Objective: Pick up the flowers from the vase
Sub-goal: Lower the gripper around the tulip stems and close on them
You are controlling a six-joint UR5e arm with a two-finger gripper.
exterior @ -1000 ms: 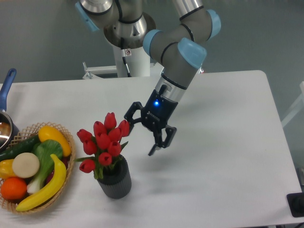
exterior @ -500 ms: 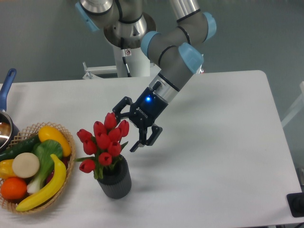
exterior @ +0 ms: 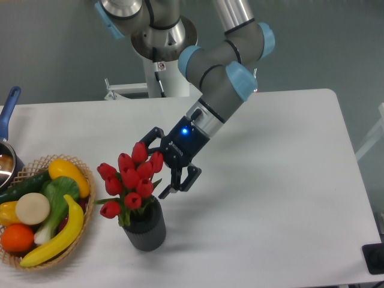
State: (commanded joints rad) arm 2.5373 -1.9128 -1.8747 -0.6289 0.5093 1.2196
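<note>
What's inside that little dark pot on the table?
The vase holds the flowers, red tulips with green leaves. Their lower stems and the vase's inside are hidden by its wall. The open gripper is beside the blooms.

Flowers: red buds, green stems/leaves. Vase: dark grey-black w/ vertical ribs. Hand: black, blue light on wrist. Arm: grey w/ light-blue caps. Bench: white. Basket: tan wicker; yellow, green, orange, white produce inside.
</note>
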